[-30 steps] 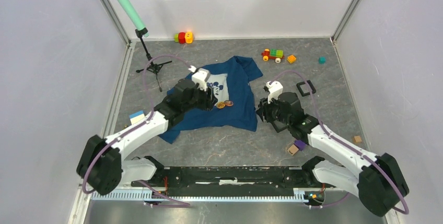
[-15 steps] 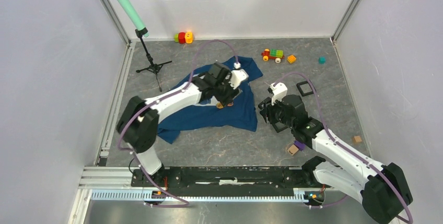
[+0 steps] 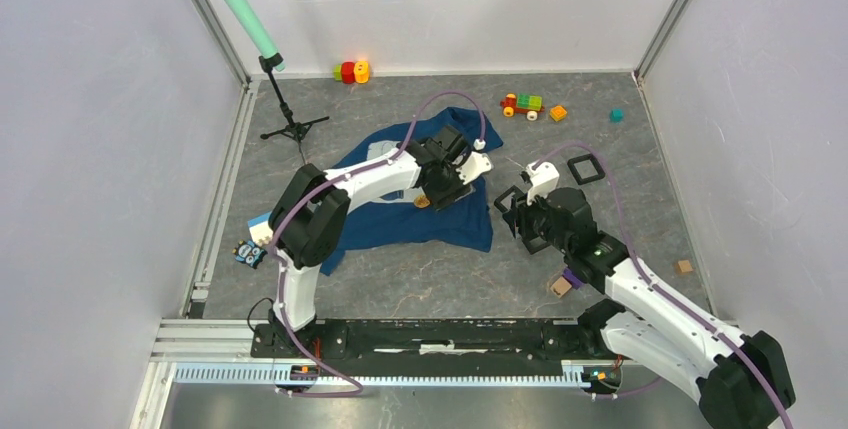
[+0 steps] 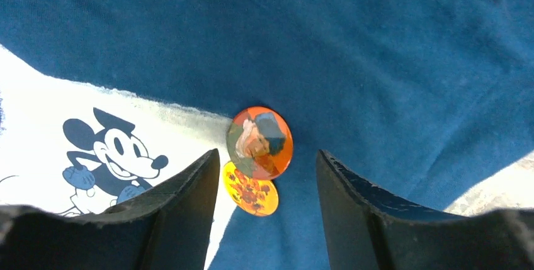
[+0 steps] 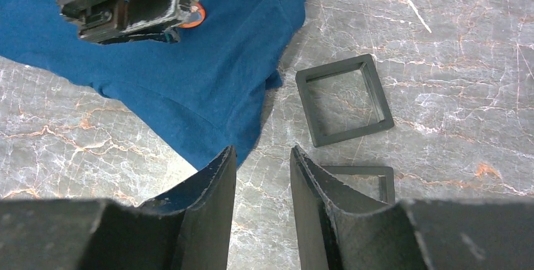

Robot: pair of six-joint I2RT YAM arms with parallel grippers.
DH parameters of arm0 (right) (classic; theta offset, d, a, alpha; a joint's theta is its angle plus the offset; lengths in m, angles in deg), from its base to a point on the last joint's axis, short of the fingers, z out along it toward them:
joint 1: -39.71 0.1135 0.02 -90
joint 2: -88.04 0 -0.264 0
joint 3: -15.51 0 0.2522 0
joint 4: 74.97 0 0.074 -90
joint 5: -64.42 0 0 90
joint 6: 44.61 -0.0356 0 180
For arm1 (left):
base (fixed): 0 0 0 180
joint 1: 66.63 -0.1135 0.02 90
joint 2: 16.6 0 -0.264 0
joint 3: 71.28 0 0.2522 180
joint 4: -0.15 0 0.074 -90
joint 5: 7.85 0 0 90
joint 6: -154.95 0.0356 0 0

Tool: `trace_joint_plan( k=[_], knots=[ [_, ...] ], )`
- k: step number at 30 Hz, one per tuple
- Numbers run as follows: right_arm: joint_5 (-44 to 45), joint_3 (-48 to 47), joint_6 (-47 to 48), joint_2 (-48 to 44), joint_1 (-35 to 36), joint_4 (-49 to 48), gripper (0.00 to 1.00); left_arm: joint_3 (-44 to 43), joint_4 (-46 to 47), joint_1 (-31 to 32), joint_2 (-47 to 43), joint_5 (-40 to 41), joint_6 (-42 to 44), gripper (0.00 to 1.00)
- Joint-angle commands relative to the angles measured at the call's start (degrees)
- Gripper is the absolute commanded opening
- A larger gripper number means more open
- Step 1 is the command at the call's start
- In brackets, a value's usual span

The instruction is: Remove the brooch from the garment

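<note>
left gripper [image 4: 266, 160] sits over the garment [image 4: 378, 50], jaws apart, nothing clamped. brooch [image 4: 259, 142] is round and orange, and lies on the blue cloth in line with the gap between the fingers, at 3 o'clock of the mouse print [image 4: 110, 153]. yellow badge [image 4: 252, 191] touches it at 7 o'clock. Top view: garment is spread mid-table [image 3: 420, 279]. right gripper [image 5: 262, 151] is at the garment's 3 o'clock edge, over bare table, jaws apart, empty. black square frame [image 5: 344, 100] lies flat at its 1 o'clock.
</note>
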Motion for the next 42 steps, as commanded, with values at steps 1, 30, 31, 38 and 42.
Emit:
trace_joint_plan(
  k=[1,30,31,38,42],
  knots=[
    [1.4,0.6,-0.5,-1.5,-0.3,-0.7,0.43,-4.1,-1.5,0.1,2.9,2.8,2.7,0.61],
    [-13.6,-0.9,-5.4,8.6,-0.3,-16.6,0.65,21.6,27.7,-12.7,-20.8,-26.2,-27.5,0.02],
    [-13.6,-0.7,-7.1,9.3,-0.3,-18.2,0.69,25.2,32.0,-13.9,-22.1,-28.0,-30.9,0.02],
    [-14.8,1.6,-20.7,17.7,-0.2,-35.4,0.84,43.5,63.8,-16.1,-29.7,-33.1,-44.3,0.02],
    [-18.7,-2.6,-16.7,25.4,0.1,-36.5,0.80,43.5,62.2,-16.1,-30.7,-35.7,-46.9,0.02]
  ],
)
